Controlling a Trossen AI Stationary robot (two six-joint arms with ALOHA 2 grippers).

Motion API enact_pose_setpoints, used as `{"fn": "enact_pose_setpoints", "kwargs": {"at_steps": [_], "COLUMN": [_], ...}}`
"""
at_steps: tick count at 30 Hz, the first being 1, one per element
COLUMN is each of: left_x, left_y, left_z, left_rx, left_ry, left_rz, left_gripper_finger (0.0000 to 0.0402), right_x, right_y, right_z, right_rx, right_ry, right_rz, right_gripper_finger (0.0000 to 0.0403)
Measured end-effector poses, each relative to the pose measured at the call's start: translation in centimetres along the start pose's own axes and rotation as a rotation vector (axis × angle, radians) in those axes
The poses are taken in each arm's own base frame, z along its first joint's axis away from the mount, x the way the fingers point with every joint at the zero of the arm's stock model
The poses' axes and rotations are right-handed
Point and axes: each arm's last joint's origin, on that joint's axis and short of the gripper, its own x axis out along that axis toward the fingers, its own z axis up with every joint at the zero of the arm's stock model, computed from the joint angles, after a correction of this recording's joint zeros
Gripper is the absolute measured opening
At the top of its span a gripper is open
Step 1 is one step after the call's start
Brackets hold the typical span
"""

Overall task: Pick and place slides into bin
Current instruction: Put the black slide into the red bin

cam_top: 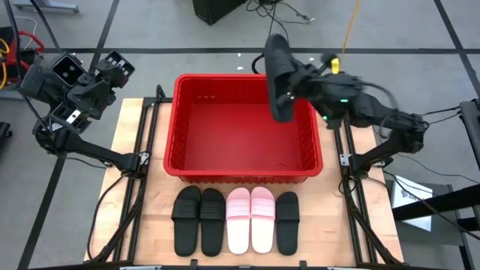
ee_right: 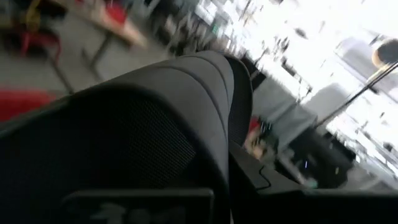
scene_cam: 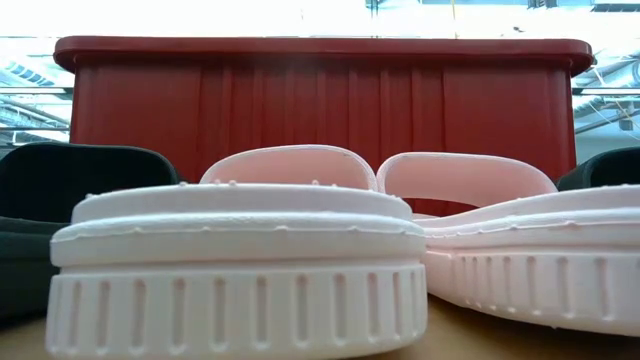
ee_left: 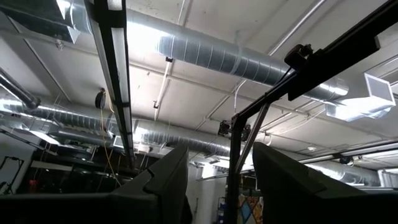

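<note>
One black open-toed slide (cam_top: pixel 279 79) hangs clamped in my right gripper (cam_top: pixel 294 86) above the big red slotted plastic bin (cam_top: pixel 180 135)'s far right corner. Next I judge I must release it inside; my left gripper (cam_top: pixel 112 69) waits far left, empty, jaws apart.

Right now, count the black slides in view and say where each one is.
4: two at the row's left end, one at its right end, one held by the right gripper over the bin. None looks hidden.
</note>
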Motion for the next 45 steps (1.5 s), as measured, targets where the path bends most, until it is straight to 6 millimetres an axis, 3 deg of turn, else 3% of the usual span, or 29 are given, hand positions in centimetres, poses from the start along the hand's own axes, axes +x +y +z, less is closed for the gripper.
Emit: {"fn": "enact_pose_setpoints", "kwargs": {"at_steps": [12, 19, 34, 45], "left_x": [0.0, 0.0, 0.0, -0.1], "left_y": [0.0, 0.0, 0.0, 0.0], "left_z": [-0.1, -0.1, -0.1, -0.1], "left_rx": [-0.002, -0.002, -0.003, -0.021], "left_ry": [0.006, 0.012, 0.012, 0.012], "left_rz": [0.001, 0.003, 0.004, 0.004], "left_gripper_finger": [0.0186, 0.0186, 0.0186, 0.0186], "right_x": [6.5, 8.9, 9.1, 9.5], "right_y": [3.9, 5.9, 12.2, 14.0], "right_z": [-6.6, -9.8, -17.9, -22.3], "right_rx": [-0.171, -0.180, -0.225, -0.263], "right_ry": [0.424, 0.531, 0.643, 0.685], "right_rz": [0.218, 0.289, 0.335, 0.345], "right_gripper_finger": [0.0004, 0.0004, 0.0004, 0.0004]}}
